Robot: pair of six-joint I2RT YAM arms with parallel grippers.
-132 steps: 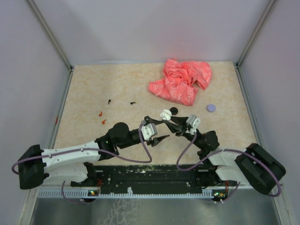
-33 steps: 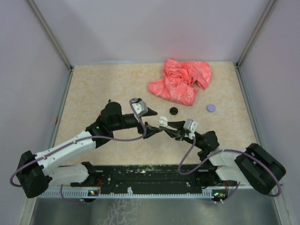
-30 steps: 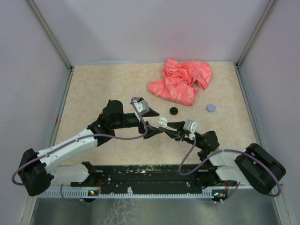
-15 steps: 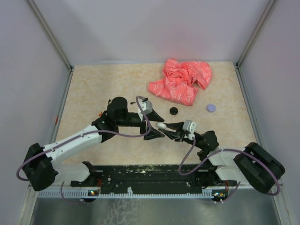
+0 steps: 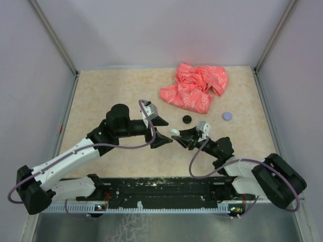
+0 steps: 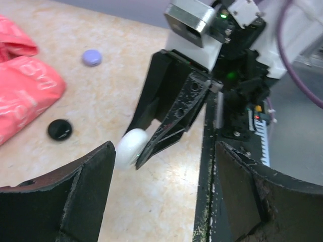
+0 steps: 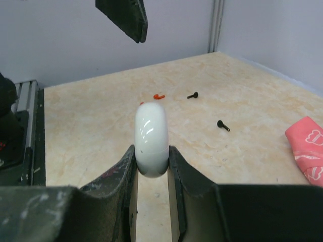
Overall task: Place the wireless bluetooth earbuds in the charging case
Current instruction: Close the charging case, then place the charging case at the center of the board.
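The right gripper (image 7: 151, 160) is closed on the white charging case (image 7: 151, 137). Its two dark fingers press the flat sides and the rounded edge stands up above the fingertips. In the right wrist view the case is shut, with no seam gaping.

In the top view the case sits at the tip of the right arm, above the table (image 5: 101, 91). Whether it touches the surface I cannot tell. The left gripper (image 5: 169, 131) is at 9 o'clock from the case with its jaws spread wide and nothing in them. The case lies just off the mouth of those jaws and neither finger touches it. In the left wrist view the case is close to the left-hand finger (image 6: 75, 196).

The earbuds (image 7: 223, 125) are tiny black bits loose on the table. In the right wrist view they lie at about 1 to 3 o'clock from the case, well apart from both grippers. A red bit (image 7: 159, 96) lies at 12 o'clock.

From the case in the top view, a black disc (image 5: 187, 119) sits at 1 o'clock. A pale purple disc (image 5: 227, 116) is at 2 o'clock. A crumpled pink bag (image 5: 194, 86) lies beyond them at 12 to 1 o'clock.
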